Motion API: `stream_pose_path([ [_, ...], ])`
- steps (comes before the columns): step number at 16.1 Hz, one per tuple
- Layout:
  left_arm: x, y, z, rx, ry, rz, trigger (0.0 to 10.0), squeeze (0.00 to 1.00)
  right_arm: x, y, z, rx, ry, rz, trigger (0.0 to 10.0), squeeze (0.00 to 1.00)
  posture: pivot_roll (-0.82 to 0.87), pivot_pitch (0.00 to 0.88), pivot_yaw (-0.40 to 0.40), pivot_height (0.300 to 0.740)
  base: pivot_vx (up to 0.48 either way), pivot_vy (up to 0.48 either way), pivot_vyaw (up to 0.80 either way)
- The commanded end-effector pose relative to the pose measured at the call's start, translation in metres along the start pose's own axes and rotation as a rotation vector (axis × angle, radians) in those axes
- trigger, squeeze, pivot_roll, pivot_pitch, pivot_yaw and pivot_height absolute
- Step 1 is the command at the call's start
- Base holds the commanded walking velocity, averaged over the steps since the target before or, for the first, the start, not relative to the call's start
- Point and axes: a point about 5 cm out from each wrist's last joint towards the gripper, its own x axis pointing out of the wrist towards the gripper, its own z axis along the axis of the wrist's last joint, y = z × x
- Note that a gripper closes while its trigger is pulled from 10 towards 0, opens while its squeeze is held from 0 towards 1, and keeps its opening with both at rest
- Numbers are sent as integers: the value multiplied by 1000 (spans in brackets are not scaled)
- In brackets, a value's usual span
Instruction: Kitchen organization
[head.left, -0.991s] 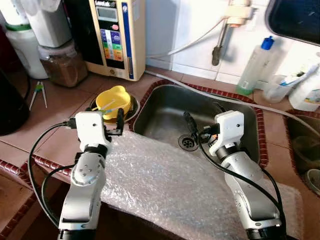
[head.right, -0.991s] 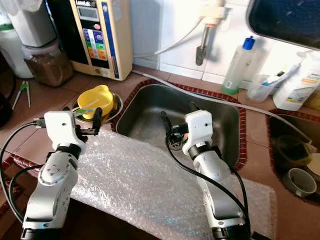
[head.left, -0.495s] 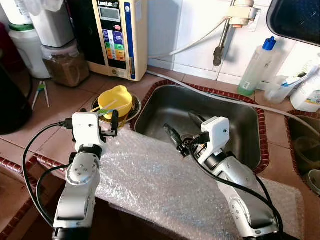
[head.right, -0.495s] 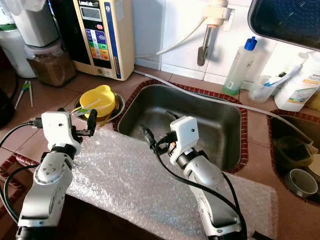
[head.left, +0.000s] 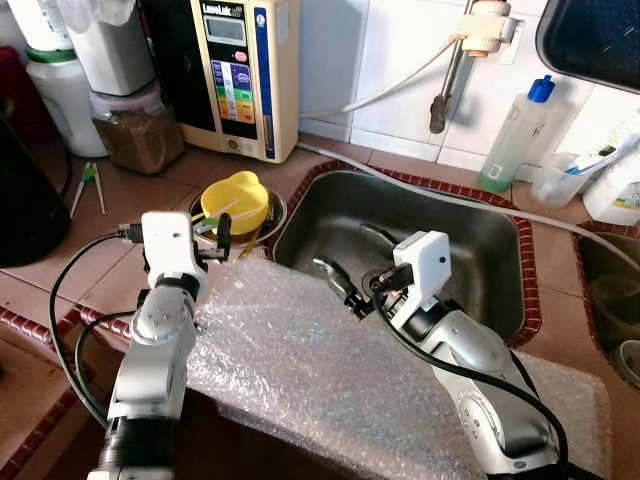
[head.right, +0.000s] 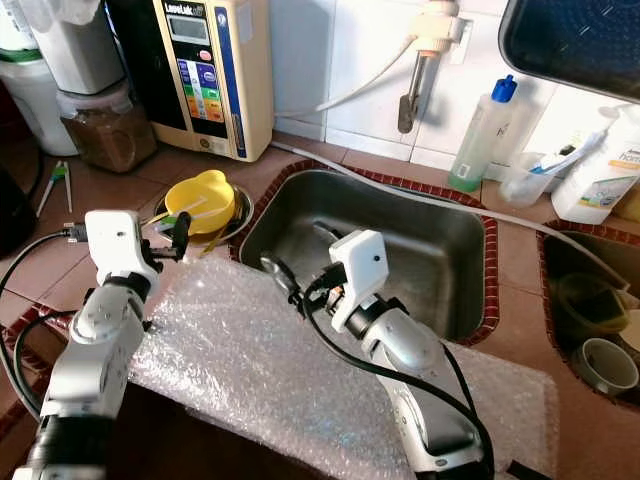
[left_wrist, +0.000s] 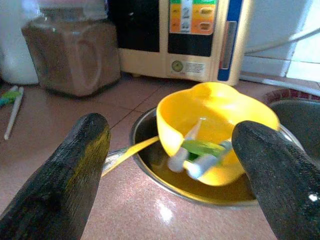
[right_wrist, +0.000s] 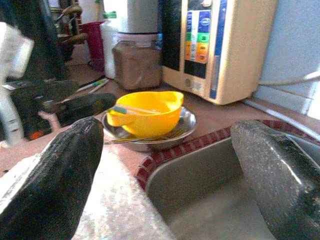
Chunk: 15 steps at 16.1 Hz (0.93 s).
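A yellow bowl (head.left: 236, 194) holding a few utensils sits in a shallow steel dish (head.left: 272, 214) on the tiled counter, just left of the steel sink (head.left: 470, 215). My left gripper (head.left: 200, 222) is open right in front of the bowl, its fingers (left_wrist: 75, 165) spread to either side of the bowl (left_wrist: 215, 125) without touching it. My right gripper (head.left: 352, 262) hovers open over the sink's near left corner, pointing toward the bowl (right_wrist: 145, 112). A sheet of bubble wrap (head.left: 320, 370) lies under both arms on the counter's front edge.
A water machine (head.left: 240, 70), a jar of brown powder (head.left: 135, 130) and white containers line the back left. A tap (head.left: 440, 100), a hose and a blue-capped bottle (head.left: 515, 135) stand behind the sink. A second basin (head.left: 605, 290) lies at far right.
My right gripper has swung left from above the sink drain to the sink's near left corner. The left gripper has stayed by the bowl, still open.
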Motion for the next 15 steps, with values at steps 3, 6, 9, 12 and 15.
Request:
stream_pose_path([
  [3, 6, -5, 5, -19, -25, -42, 10000, 0, -3, 9, 3, 2, 5, 65, 10000, 0, -26, 34, -1, 740, 0, 0, 0],
  [6, 8, -8, 6, -33, -36, -56, 10000, 0, -2, 9, 3, -1, 10, 72, 10000, 0, -26, 37, -1, 740, 0, 0, 0],
  [9, 7, -11, 4, -39, -33, -65, 10000, 0, -2, 10, 2, 3, 15, 76, 10000, 0, -28, 38, -2, 740, 0, 0, 0],
  [12, 6, -24, 0, -56, -15, -162, 0, 0, -3, 12, 1, 0, 26, 91, 10000, 0, -34, 33, -1, 740, 0, 0, 0],
  [15, 5, -25, -3, -54, -6, -164, 0, 0, -3, 10, 1, -9, 29, 89, 10000, 0, -36, 27, 3, 740, 0, 0, 0],
])
